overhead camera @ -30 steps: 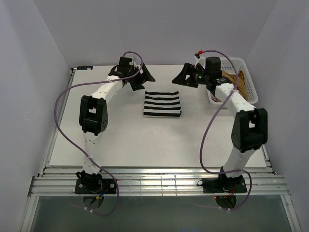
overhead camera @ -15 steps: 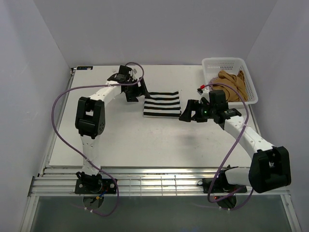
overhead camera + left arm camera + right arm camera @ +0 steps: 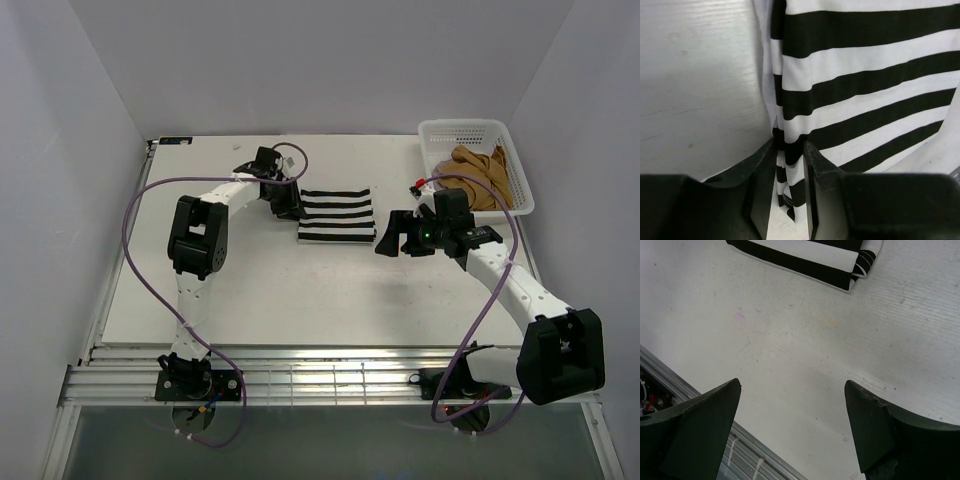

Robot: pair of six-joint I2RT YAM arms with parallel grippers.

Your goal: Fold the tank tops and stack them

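**Left end effector.** The left end effector [image 3: 293,208] is at the left edge of the black-and-white striped tank top [image 3: 338,215]. In the left wrist view, its two fingers [image 3: 757,195] stand close together with the folded edge of the striped tank top [image 3: 865,90] between them. The cloth fills the narrow gap, and the left end effector [image 3: 787,200] is still closing on that edge. The rest of the garment spreads forward and to the right of the fingers, flat on the desk [image 3: 700,75].

**Right end effector.** The right end effector [image 3: 383,236] hovers well above the desk [image 3: 300,300], just beside the near right corner of the striped tank top and apart from it. In the right wrist view its fingers [image 3: 705,425] are spread wide with only bare desk [image 3: 790,340] between them. It grips nothing. The corner of the striped tank top [image 3: 805,257] lies ahead of the fingertips, at the top of that view.

**Task items.**
- The striped tank top is folded into a compact rectangle and lies between the two end effectors.
- The tan tank top [image 3: 478,172] lies bunched in the white mesh basket [image 3: 470,125]. The basket stands behind the right end effector, at the far right corner of the desk and well apart from the left end effector.
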